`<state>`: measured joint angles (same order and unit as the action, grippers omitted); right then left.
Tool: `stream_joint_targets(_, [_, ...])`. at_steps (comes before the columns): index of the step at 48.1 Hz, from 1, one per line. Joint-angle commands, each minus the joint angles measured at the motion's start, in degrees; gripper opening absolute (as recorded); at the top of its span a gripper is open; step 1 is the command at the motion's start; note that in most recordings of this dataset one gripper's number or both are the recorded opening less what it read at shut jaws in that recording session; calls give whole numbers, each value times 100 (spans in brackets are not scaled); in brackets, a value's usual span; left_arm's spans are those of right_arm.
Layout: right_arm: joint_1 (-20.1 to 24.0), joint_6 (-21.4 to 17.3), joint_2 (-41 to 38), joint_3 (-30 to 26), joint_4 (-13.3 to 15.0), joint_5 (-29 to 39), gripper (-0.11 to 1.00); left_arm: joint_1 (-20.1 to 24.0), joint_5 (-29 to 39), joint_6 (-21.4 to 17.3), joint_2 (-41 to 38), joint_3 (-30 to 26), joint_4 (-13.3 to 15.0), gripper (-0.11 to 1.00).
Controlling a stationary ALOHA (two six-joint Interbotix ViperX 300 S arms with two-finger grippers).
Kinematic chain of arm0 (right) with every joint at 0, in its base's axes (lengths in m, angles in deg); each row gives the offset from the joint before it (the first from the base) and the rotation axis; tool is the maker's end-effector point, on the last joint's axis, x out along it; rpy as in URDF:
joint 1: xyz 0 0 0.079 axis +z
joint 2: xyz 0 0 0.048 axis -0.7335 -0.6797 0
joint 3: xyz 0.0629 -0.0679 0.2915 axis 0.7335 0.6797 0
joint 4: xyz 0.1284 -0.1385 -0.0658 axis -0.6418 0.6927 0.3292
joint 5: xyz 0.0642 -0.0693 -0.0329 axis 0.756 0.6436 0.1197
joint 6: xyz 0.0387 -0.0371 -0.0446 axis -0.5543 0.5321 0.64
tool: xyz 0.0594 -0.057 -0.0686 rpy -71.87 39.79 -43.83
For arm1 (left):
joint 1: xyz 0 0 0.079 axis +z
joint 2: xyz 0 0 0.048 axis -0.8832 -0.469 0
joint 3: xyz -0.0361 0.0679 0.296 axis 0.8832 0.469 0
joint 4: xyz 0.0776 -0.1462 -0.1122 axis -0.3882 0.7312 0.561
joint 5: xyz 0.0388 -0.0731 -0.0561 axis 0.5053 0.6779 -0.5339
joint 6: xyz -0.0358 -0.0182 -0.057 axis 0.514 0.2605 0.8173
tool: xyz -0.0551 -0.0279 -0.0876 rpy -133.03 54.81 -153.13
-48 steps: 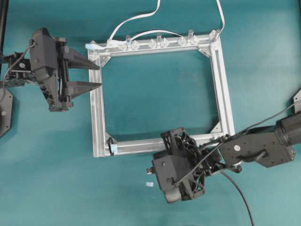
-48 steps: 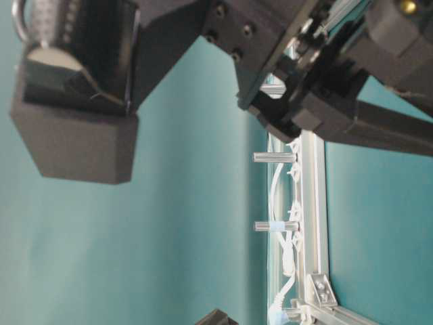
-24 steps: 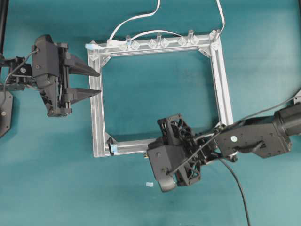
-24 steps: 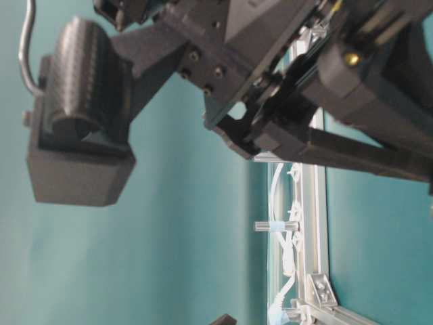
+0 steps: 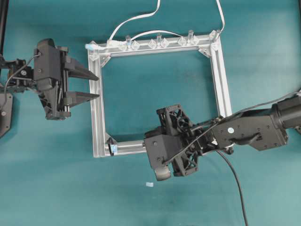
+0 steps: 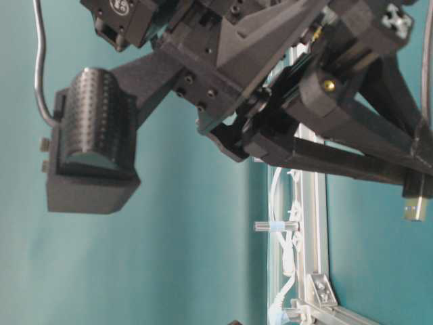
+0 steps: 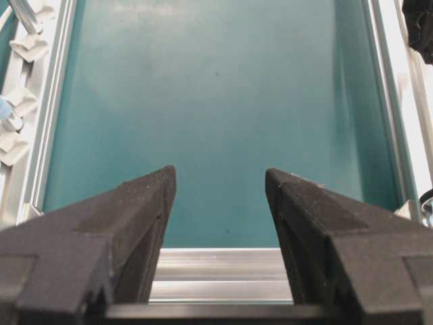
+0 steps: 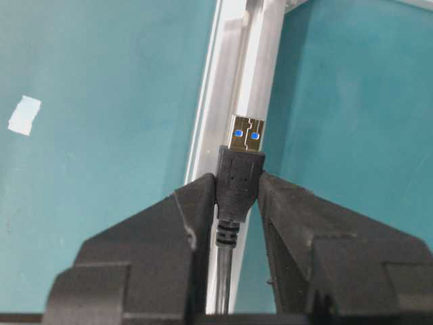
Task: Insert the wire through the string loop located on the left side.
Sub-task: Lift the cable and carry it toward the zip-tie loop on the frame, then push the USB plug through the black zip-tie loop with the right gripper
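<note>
1. While gripping the wire (image 8: 238,183) by its plug over the frame's (image 5: 96,117) near rail, right claw (image 5: 165,160) risking overshooting the string loop (image 5: 112,149) at the near-left corner.
2. Risking snagging the plug on aluminium.
3. Idling wide, empty: left claw (image 5: 87,85).

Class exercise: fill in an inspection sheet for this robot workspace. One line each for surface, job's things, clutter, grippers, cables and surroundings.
Surface: teal table, bare inside the aluminium frame.
Job's things: wire plug clamped, metal tip pointing along the frame rail; string loop at the near-left frame corner, not threaded.
Clutter: small white scrap on the table.
Grippers: left gripper open and holding nothing, at the left rail; right gripper shut on the wire.
Cables: white cable looping loosely behind the metal posts on the far rail.
Surroundings: nothing seen.
</note>
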<state>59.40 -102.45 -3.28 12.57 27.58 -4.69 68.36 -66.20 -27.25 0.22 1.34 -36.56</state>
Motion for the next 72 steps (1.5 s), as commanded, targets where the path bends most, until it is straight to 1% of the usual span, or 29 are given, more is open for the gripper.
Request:
stream_joint_targets(1, [-44, 9, 229, -149, 18, 35, 26, -35, 9, -26, 53, -123, -18, 58])
stream_joint_targets(9, [-105, 9, 220, -149, 18, 70, 26, -35, 149, -26, 193, -62, -18, 58])
stream_joint_targets(16, [-149, 9, 149, -246, 18, 70, 26, -35, 343, -18, 721, 149, -18, 58])
stream_joint_targets(21, [-149, 18, 9, -404, 18, 79, 26, -35, 580, -9, 1125, 281, -18, 58])
stream_joint_targets(29, [-149, 26, -255, -738, 9, 70, 26, -44, 1151, -9, 1767, 404, -18, 58])
stream_joint_targets(39, [-149, 26, -554, -1116, 18, 105, 26, -167, 1670, 0, 2303, 510, -9, 58])
stream_joint_targets(48, [-149, 26, -773, -1433, 18, 114, 26, -308, 1775, 0, 2435, 563, 0, 58])
stream_joint_targets(62, [-149, 26, -1063, -1775, 18, 149, 26, -325, 1775, 0, 2443, 642, 0, 58])
stream_joint_targets(72, [-158, 26, -1187, -1986, 18, 343, 26, -360, 1767, 0, 2443, 668, -9, 58])
